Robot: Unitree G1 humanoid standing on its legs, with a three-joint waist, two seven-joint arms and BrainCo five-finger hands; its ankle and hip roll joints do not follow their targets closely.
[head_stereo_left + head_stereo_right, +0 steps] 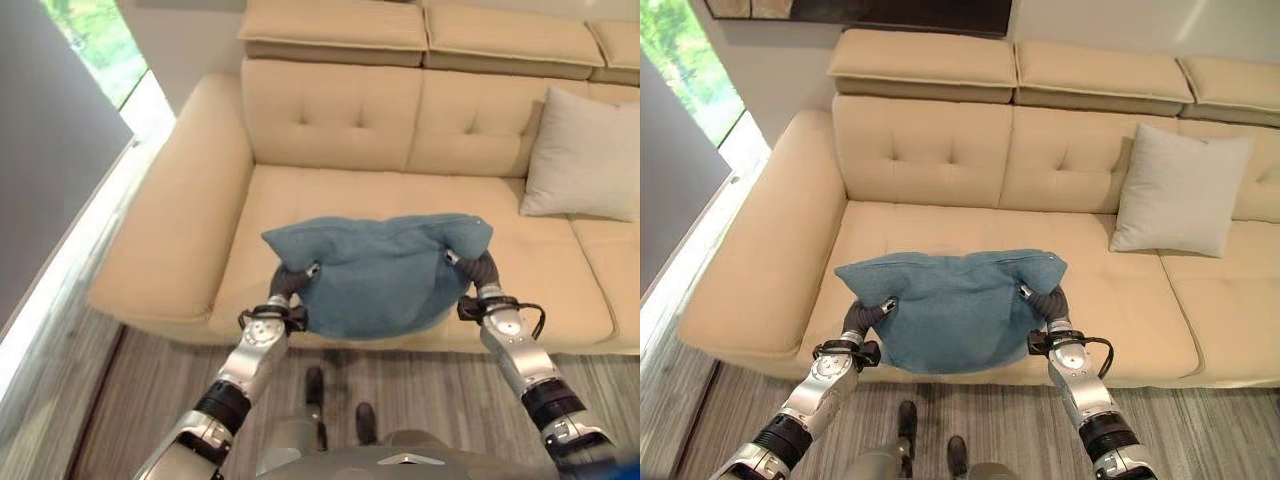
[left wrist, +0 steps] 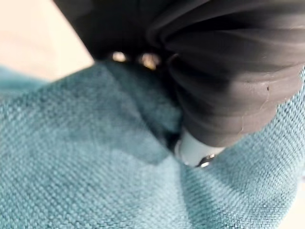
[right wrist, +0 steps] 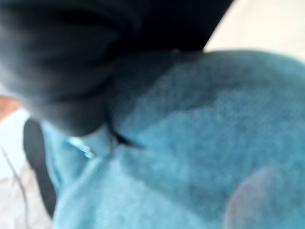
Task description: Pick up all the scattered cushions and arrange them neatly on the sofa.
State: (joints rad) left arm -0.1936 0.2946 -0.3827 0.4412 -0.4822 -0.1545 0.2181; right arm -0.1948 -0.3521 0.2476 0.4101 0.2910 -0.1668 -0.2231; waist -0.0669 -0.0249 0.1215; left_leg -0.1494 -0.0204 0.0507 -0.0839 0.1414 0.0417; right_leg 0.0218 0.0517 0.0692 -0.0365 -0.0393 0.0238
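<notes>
Both hands were sunk into the blue cushion (image 1: 955,310), left hand (image 1: 868,315) at one end and right hand (image 1: 1044,300) at the other; we could not tell how their buried fingers stood. We found the cushion held above the front of the beige sofa (image 1: 940,225) seat. We noted a grey cushion (image 1: 1180,190) propped against the backrest, well apart.

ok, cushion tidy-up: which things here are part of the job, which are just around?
Job:
blue cushion, held up between both hands over the seat
left hand, right hand, pressed into its two ends
sofa
grey cushion, propped against the sofa back

Just around:
rug
window
</notes>
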